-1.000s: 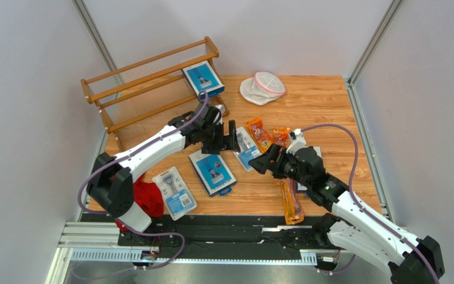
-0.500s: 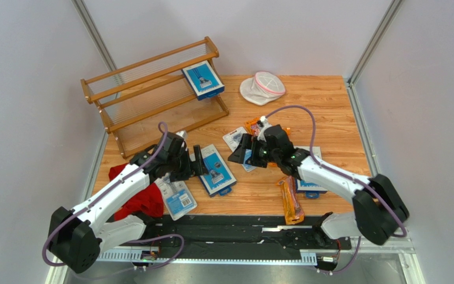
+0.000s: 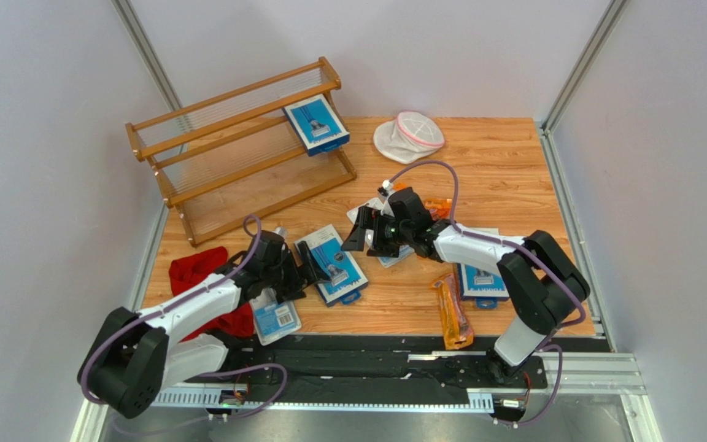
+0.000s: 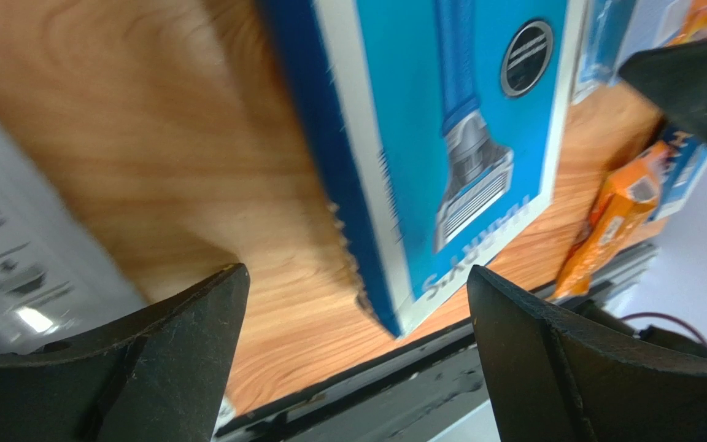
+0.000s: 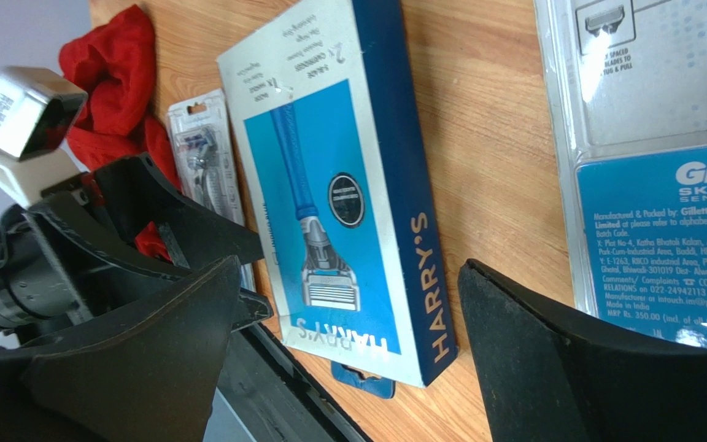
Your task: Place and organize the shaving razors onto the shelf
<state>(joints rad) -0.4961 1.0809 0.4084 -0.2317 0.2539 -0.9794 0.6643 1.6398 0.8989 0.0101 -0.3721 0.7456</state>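
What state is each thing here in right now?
Left tool: open, empty.
Right tool: open, empty.
Flat blue razor box between them: lying flat, ungripped.
Brown wooden two-tier shelf: upright, holding one blue box.
Front narrow orange bag: lying flat.
Red cloth: crumpled.
Round white pouch: lying untouched.

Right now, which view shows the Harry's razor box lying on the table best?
The right wrist view: the Harry's box appears nearly whole, with its razor picture and lettering readable. The left wrist view shows only part of it. The top view shows it small.
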